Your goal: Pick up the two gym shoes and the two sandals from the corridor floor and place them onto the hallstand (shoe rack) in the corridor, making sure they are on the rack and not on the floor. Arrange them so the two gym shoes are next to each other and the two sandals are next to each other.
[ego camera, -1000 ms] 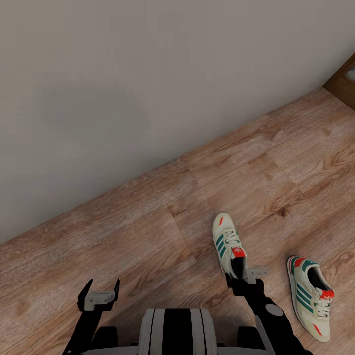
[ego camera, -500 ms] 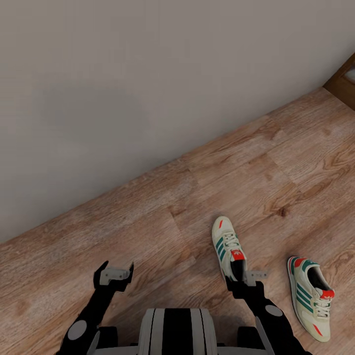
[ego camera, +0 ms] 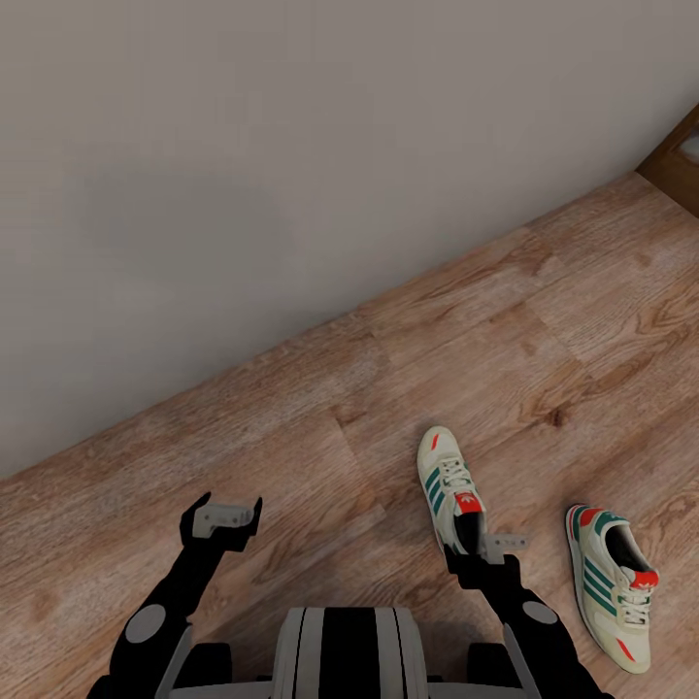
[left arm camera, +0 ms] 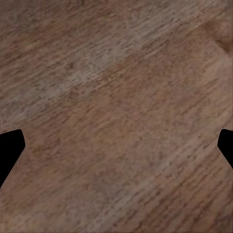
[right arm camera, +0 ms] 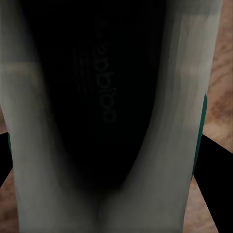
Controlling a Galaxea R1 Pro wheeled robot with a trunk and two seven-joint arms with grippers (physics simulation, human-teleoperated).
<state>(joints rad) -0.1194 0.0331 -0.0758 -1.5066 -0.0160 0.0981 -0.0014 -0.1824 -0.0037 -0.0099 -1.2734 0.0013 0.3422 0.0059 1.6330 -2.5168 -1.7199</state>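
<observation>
Closest to me, my right end effector [ego camera: 482, 546] sits down at the heel end of the nearer gym shoe [ego camera: 449, 482], its fingers set either side of the heel collar; from the wrist camera I look straight into that shoe's dark insole [right arm camera: 104, 97] with the cream walls rising around it and a dark finger at each flank. I cannot tell whether the fingers are pressing on the shoe or just bracketing it, so I treat the grasp as unconfirmed. My left end effector [ego camera: 225, 517] hangs spread wide and empty over bare corridor floor [ego camera: 291, 437], and its wrist camera looks onto wood grain with the two fingertips [left arm camera: 9, 148] far apart. The second gym shoe [ego camera: 614, 582] lies well apart from the first, toward the floor's right side near my base, pointing the opposite way. Beyond the shoes the planks run up to a plain grey wall [ego camera: 243, 175], with a brown wooden edge [ego camera: 675, 165] at the far right corner. I judge the task barely begun: both gym shoes rest on the floor, the first pickup is in hand, and the sandals and the rack have yet to be dealt with.
</observation>
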